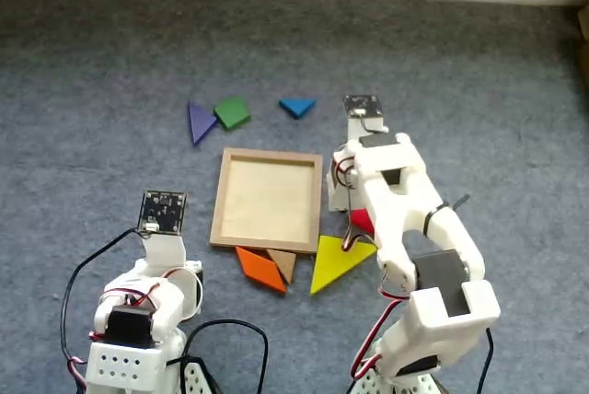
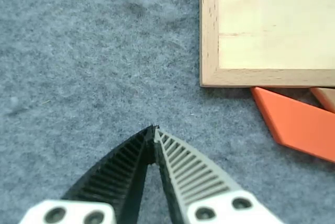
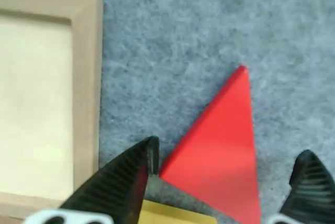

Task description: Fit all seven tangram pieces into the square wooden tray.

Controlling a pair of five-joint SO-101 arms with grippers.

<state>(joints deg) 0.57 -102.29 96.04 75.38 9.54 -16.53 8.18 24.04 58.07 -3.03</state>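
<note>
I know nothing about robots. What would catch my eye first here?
An empty square wooden tray lies mid-table on grey carpet, with bright pieces around it: a purple triangle, green square and blue triangle beyond, an orange piece and yellow triangle at its near edge. The right gripper hangs open astride a red triangle beside the tray; the left gripper is shut over bare carpet.

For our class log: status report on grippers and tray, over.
Left gripper shut, near tray corner. Right gripper open around red triangle. No piece in tray yet.
</note>
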